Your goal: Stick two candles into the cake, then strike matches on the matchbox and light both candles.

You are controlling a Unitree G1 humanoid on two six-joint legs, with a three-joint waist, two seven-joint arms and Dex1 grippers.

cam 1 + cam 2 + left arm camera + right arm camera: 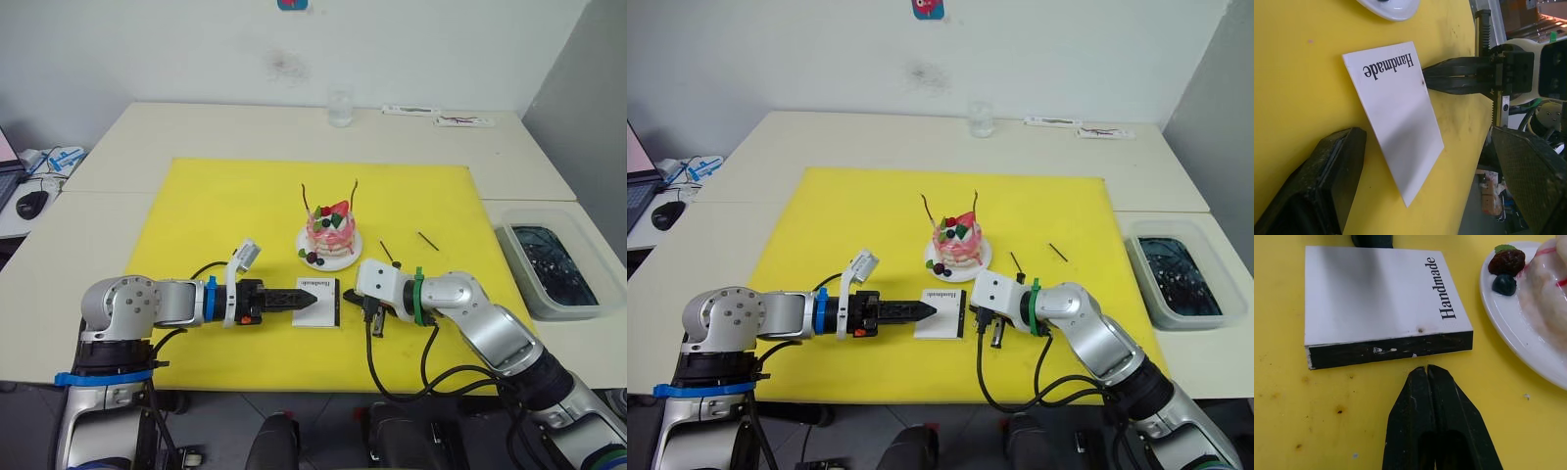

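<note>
The pink cake point(329, 235) sits on its white plate point(351, 257) in the middle of the yellow mat, with both candles point(306, 198) point(354, 192) standing upright in it. Just in front lies the white matchbox point(315, 302), "Handmade" side up and its black strip point(1391, 348) facing my right gripper point(1426, 368). That gripper is shut, with its tip just short of the strip. From the opposite side my left gripper point(306, 297) is open, its fingers point(1332, 176) spread around the box's near edge. Two matches point(388, 252) point(427, 240) lie on the mat to the right of the cake.
A glass point(340, 108) stands at the table's back edge, with flat packets point(431, 113) to its right. A grey bin point(549, 269) of dark liquid sits off the mat on the right. On the far left there is a computer mouse point(32, 204).
</note>
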